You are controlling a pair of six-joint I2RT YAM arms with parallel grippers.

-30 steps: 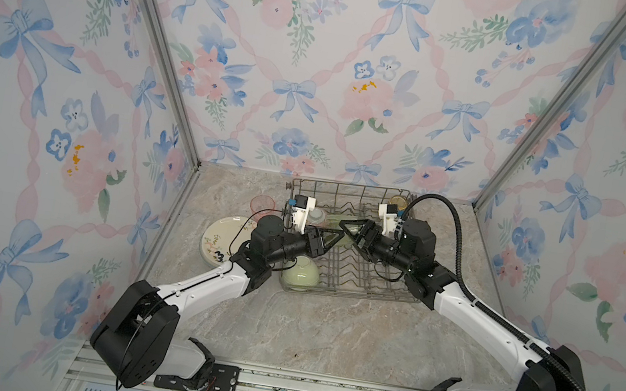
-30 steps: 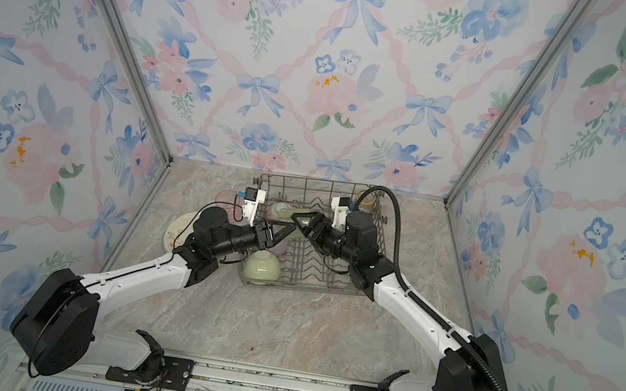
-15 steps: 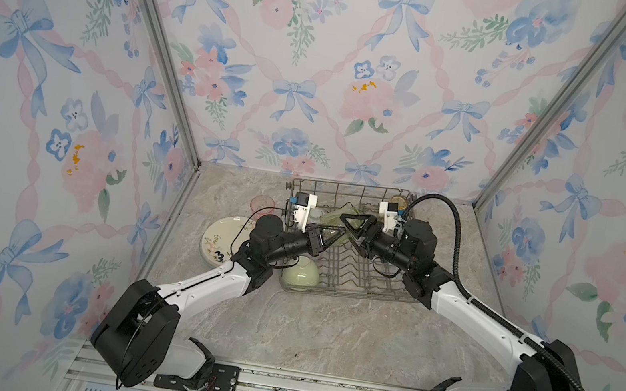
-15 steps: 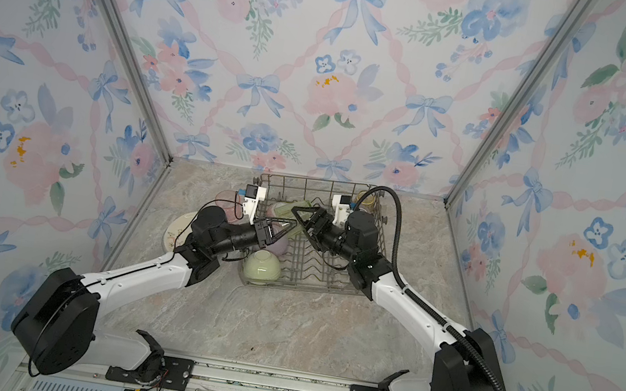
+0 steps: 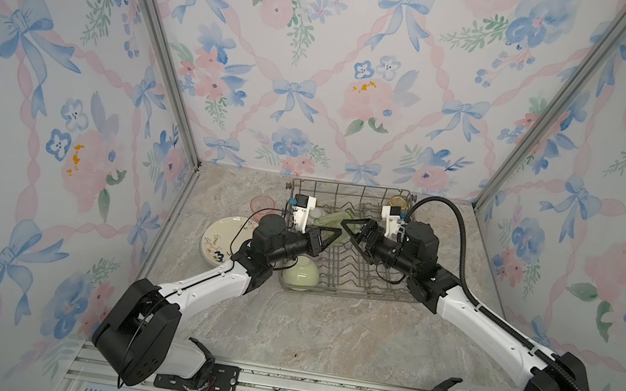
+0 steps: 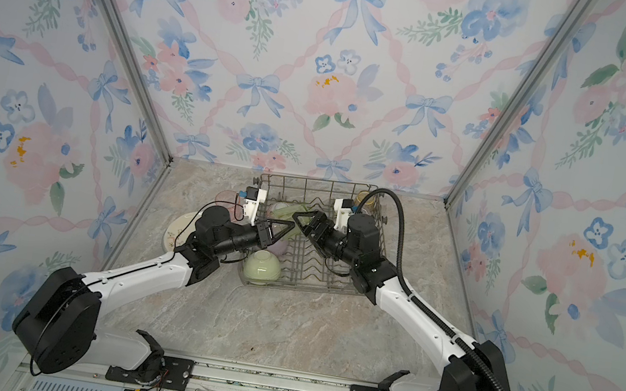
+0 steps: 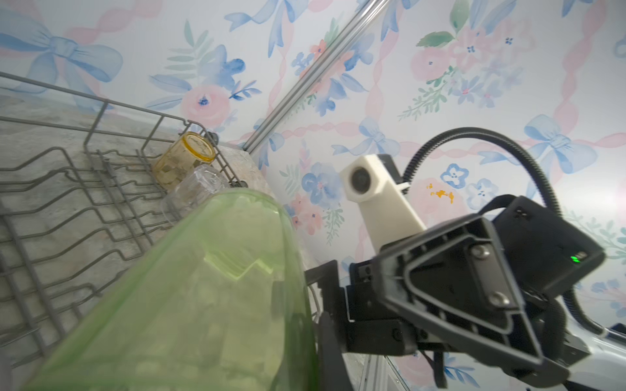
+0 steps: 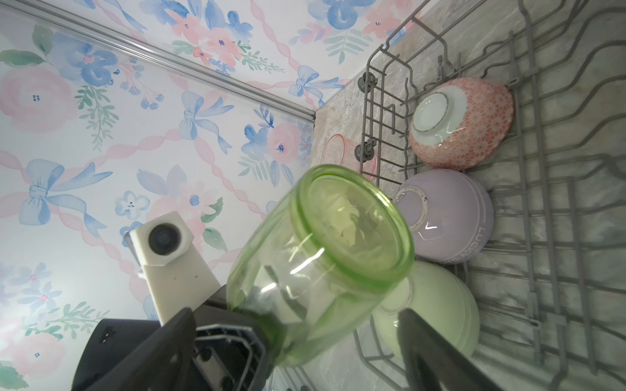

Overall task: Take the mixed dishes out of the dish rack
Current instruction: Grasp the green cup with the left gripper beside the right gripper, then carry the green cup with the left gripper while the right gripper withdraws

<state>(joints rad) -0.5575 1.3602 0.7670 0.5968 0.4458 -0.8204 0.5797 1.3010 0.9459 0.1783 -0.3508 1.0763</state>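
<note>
A translucent green tumbler (image 8: 321, 264) hangs tilted over the dish rack (image 5: 369, 289), between the two grippers. My left gripper (image 7: 313, 352) is shut on its wall: one finger shows inside the glass, the other outside. My right gripper (image 8: 305, 355) stands open around the tumbler's other end, its fingers (image 8: 433, 355) clear of the glass. In both top views the two gripper tips meet over the rack's left half (image 5: 340, 228) (image 6: 294, 221). Pink (image 8: 464, 125), lilac (image 8: 450, 216) and green (image 8: 437, 311) bowls sit upside down in the rack.
An amber tumbler (image 7: 186, 159) and a clear tumbler (image 7: 196, 189) lie in the rack's far right corner. Left of the rack, a pink tumbler (image 5: 261, 205) and a floral plate (image 5: 222, 240) rest on the marble table. Walls close in on three sides.
My left gripper has closed on the green tumbler's wall. My right gripper's jaws have spread wide and let go of it. Both arms have barely moved.
</note>
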